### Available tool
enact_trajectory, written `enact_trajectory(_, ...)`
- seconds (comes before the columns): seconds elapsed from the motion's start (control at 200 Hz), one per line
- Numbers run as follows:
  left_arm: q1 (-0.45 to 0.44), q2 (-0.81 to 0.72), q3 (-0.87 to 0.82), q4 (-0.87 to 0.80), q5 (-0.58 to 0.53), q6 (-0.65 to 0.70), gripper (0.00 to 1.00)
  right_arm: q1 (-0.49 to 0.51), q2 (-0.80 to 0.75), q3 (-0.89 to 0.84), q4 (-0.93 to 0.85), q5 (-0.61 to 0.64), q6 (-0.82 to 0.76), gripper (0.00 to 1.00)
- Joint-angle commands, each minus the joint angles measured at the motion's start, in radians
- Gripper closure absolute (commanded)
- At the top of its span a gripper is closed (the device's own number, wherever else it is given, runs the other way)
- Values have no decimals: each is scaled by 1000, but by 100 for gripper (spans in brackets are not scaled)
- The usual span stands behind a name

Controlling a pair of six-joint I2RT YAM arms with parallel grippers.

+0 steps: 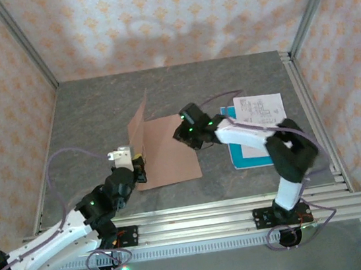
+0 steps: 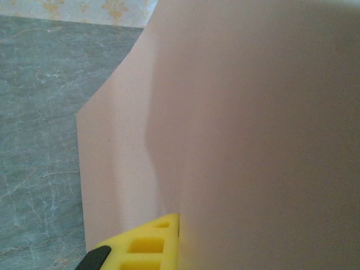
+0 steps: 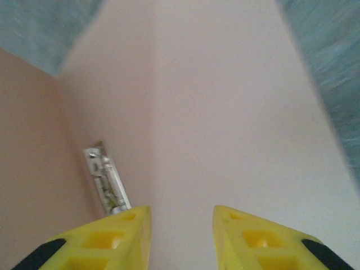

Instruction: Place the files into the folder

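Two tools are engaged at the folder (image 1: 169,153). Left tool (image 1: 136,163) is clamped shut on the near edge of the folder's left panel; one yellow finger (image 2: 147,247) is seen pressed against the card. That panel is held raised and tilted off the table (image 1: 98,112), while the other panel lies flat. This is judged to be done so an open mouth is given for loading.

Right tool (image 3: 181,236) is set part-open with nothing between its fingers. It is poised over the flat panel, near the panel's far right corner. Whether the card is touched cannot be told.

Files (image 1: 251,107) are stacked on the table to the right of the folder and apart from it. White sheet (image 1: 267,107) is on top, teal sheet (image 1: 245,160) beneath, both partly covered by the right arm. Neither is in the folder yet.

Right tool is expected to be closed next. Flat thin sheets are judged hard to lift off the table, so an edge would likely have to be worked first.
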Motion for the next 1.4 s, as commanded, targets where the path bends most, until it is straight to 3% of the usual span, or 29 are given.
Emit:
enact_trajectory(0.0,27,-23,-13,-88,82,-75,100,54,105,148,35,-6,21,69)
enact_trajectory(0.15,37,6,30,-157,59,-94,100,79,259,240,-35,21,46,72)
enact_trajectory(0.26,48,43,92,-268,-50,-171,100,70,301,240,-134,88,55,73)
enact_trajectory(0.46,164,149,218,-528,-108,-357,100,-8,219,14,-90,117,131,74)
enact_trajectory(0.54,229,192,256,-623,-109,-444,72,-44,176,-45,-75,114,123,74)
enact_trajectory(0.651,328,206,260,-681,-79,-541,49,-82,156,-58,-93,96,79,74)
enact_trajectory(0.716,423,186,240,-691,-19,-579,45,-97,158,-59,-87,71,65,75)
enact_trajectory(0.871,749,142,202,-588,344,-578,41,-108,186,-16,-98,35,7,76)
enact_trajectory(0.961,834,142,279,-602,412,-557,36,-109,201,36,-149,38,-40,76)
enact_trajectory(1.051,836,177,413,-639,420,-480,36,-109,201,67,-173,44,-77,76)
enact_trajectory(1.166,784,307,545,-582,565,-339,35,-109,155,95,-156,39,-146,71)
enact_trajectory(1.296,486,467,660,-520,509,-175,38,-110,66,163,-191,41,-254,55)
enact_trajectory(1.396,353,637,709,-466,533,-149,44,-128,-15,214,-278,83,-306,46)
